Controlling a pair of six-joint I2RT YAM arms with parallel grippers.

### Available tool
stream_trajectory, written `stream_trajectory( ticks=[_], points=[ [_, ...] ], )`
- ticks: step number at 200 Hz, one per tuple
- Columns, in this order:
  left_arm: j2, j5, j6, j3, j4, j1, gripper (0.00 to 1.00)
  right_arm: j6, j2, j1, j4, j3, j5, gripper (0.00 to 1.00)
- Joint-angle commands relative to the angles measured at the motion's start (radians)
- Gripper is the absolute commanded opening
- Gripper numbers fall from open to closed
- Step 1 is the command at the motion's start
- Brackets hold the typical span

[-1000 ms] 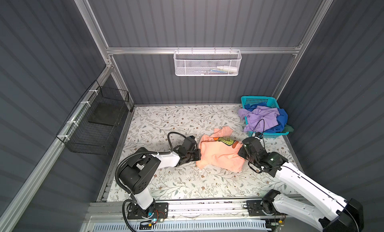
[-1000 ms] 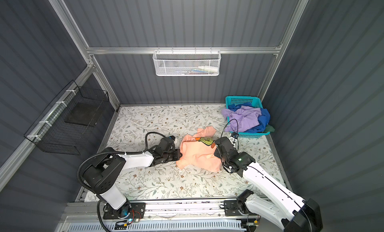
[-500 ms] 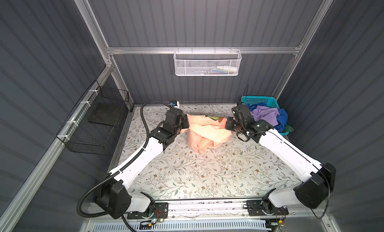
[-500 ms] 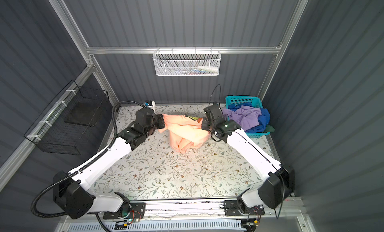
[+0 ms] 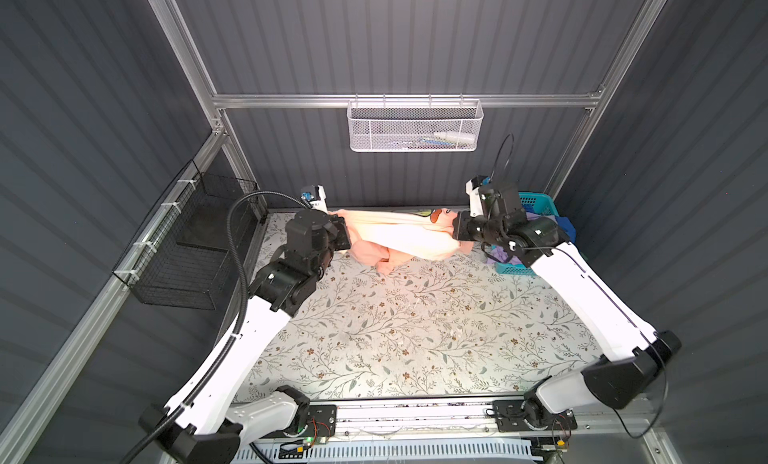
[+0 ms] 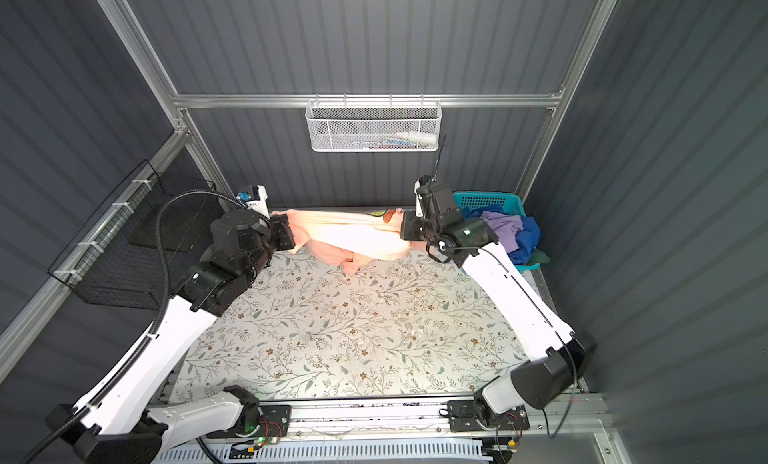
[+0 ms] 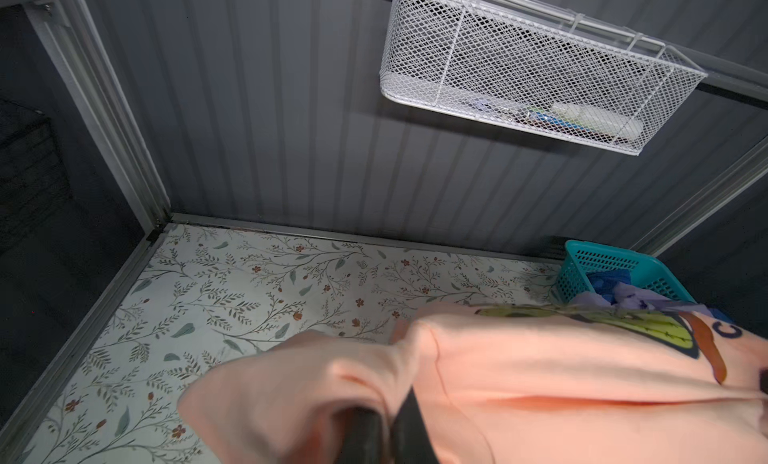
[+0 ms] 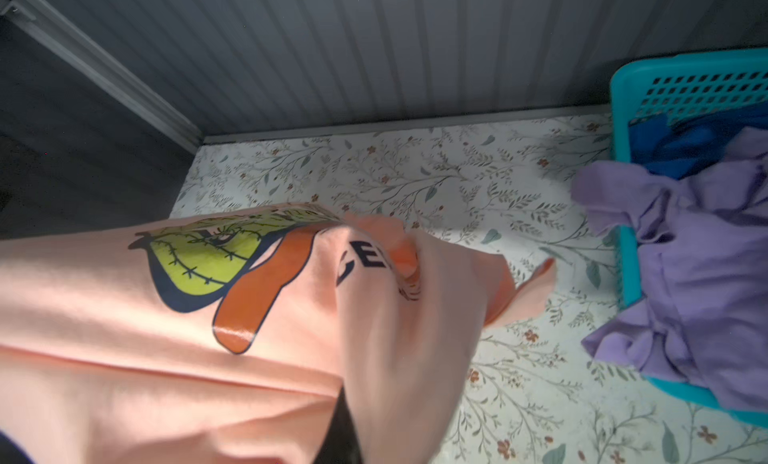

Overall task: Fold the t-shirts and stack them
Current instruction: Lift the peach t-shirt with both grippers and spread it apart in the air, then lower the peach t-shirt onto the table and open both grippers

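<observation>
"Checking the peach shirt (image 5: pixel 401 233): where is it?"

"At the far side of the table (image 5: pixel 415 329), raised and stretched left to right between both arms. A fold sags from its middle. I cannot tell whether the lowest tip touches the table."

"Grips?"

"The left end effector (image 5: pixel 348 234) is clamped on the shirt's left end and the right end effector (image 5: pixel 456 229) on its right end, with the cloth bunched over both. The yellow-green graphic (image 8: pixel 199 258) lies toward the right end."

"The other shirts?"

"They are in the basket (image 6: pixel 486 200) at the far right corner. The purple shirt (image 6: pixel 503 227) hangs over the rim, with the blue shirt (image 6: pixel 530 235) beside it."
</observation>
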Motion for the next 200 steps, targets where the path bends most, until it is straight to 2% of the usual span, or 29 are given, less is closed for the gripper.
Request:
stream_trajectory(
  ticks=[1, 20, 46, 72, 87, 98, 120, 146, 168, 200],
  points=[
    [-0.092, -0.091, 0.035, 0.023, -0.075, 0.001, 0.00, 0.027, -0.097, 0.039, -0.077, -0.025, -0.043, 0.00],
    [-0.114, -0.107, 0.073, 0.148, -0.128, 0.002, 0.00, 0.018, -0.144, 0.085, -0.154, 0.039, 0.015, 0.00],
    [-0.102, -0.052, 0.104, 0.293, -0.161, 0.001, 0.00, -0.017, -0.146, 0.158, -0.280, 0.202, 0.148, 0.00],
    [-0.057, 0.014, 0.082, 0.441, -0.239, 0.001, 0.00, -0.029, -0.142, 0.190, -0.338, 0.295, 0.168, 0.00],
    [-0.043, 0.033, 0.078, 0.457, -0.242, 0.002, 0.00, -0.041, -0.145, 0.192, -0.339, 0.288, 0.191, 0.00],
    [-0.023, 0.031, 0.079, 0.453, -0.248, 0.001, 0.00, -0.051, -0.141, 0.192, -0.331, 0.263, 0.249, 0.00],
    [0.030, 0.054, 0.063, 0.390, -0.234, 0.001, 0.00, -0.064, -0.108, 0.189, -0.290, 0.193, 0.325, 0.00],
    [0.103, 0.071, 0.034, 0.293, -0.192, 0.001, 0.00, -0.061, -0.027, 0.166, -0.206, 0.110, 0.254, 0.00],
    [0.186, 0.020, 0.041, 0.197, -0.097, 0.002, 0.00, -0.040, 0.053, 0.103, -0.096, 0.014, 0.128, 0.00],
    [0.438, -0.028, 0.083, 0.232, -0.008, 0.006, 0.00, -0.014, 0.224, -0.007, -0.039, -0.009, -0.004, 0.00]
  ],
)
